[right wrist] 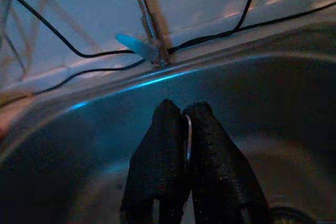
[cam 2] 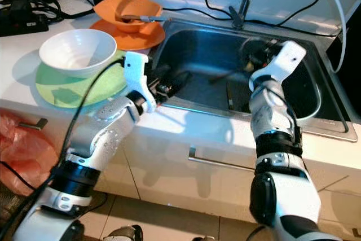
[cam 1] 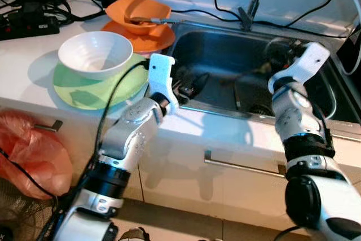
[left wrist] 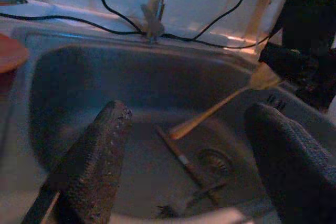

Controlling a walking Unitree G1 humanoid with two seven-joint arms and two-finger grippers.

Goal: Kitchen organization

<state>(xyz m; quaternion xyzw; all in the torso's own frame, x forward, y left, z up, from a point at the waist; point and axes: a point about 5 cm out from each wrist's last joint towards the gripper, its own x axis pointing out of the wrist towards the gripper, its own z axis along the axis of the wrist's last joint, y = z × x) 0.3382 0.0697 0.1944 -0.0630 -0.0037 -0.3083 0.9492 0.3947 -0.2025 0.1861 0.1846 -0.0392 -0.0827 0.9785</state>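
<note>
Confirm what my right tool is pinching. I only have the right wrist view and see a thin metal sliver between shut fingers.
Observer: The left wrist view shows a spoon-like utensil in the right tool. Its broad end is at the tool and the other end slants down toward the floor of the sink.
Operator: Left tool?
Observer: The left tool is open, at the sink's near left rim, pointing in.
Operator: Anything else in there?
Observer: A thin stick-like utensil lies on the sink floor beside the drain.
</note>
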